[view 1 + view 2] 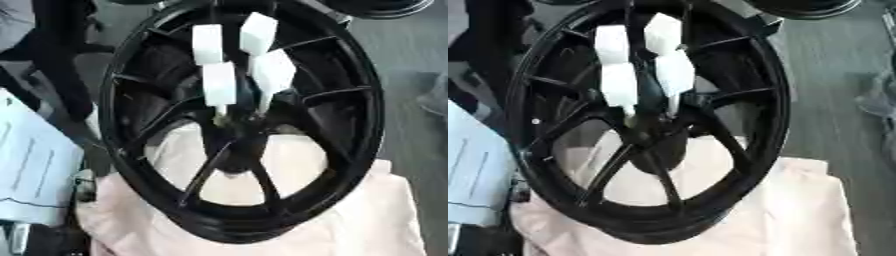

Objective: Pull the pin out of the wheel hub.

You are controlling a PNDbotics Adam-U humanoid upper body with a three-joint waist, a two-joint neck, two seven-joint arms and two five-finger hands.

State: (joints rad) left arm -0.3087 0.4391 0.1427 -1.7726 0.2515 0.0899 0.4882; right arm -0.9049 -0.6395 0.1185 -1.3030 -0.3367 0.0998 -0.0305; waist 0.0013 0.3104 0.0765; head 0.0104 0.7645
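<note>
At the hub: white blocks and a small pale thing, perhaps the pin; whether it is gripped, can't tell.
Pin is perhaps at the wheel (372, 125) centre; small, stiff, likely slippery, so grip its exposed end. Beneath lies cloth (367, 220).

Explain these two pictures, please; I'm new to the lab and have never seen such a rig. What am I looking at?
Both pictures come from one stereo camera in a humanoid robot's head, left and right eye, at the same moment. A black spoked wheel sits on a pale pink cloth. White blocks rise above the hub, where a small pale thing shows, perhaps the pin. Whether it is gripped, I cannot tell.
</note>
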